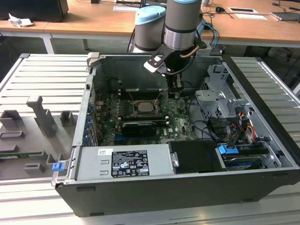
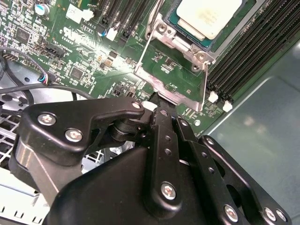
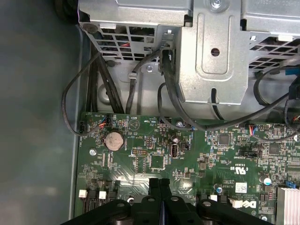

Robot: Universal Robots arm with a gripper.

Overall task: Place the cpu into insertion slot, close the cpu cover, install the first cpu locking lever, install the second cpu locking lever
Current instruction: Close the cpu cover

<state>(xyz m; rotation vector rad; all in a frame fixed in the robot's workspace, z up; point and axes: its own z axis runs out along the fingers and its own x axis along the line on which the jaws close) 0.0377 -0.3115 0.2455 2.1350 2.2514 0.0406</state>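
The cpu (image 2: 208,16), a pale square chip, lies seated in the insertion slot (image 2: 183,42) on the green board; the exterior view shows the cpu (image 1: 143,107) mid-board. The cpu cover (image 2: 171,91), a silver frame with a large window, stands open, raised off the slot on the side toward me, with green board showing through its window. My gripper (image 2: 157,105) is shut with nothing between its fingers, its tip right at the cover's outer edge. In the first wrist view the gripper (image 3: 159,183) has its two black fingers (image 3: 153,187) pressed together. In the exterior view the gripper (image 1: 174,93) hangs just right of the slot.
The open computer case has a metal drive cage (image 1: 218,101) on the exterior view's right, a power supply (image 1: 124,161) in front, and a long black card (image 1: 138,126) near the slot. Memory slots (image 2: 248,51) flank the socket. Black cables (image 3: 168,93) loop below the cage (image 3: 211,56).
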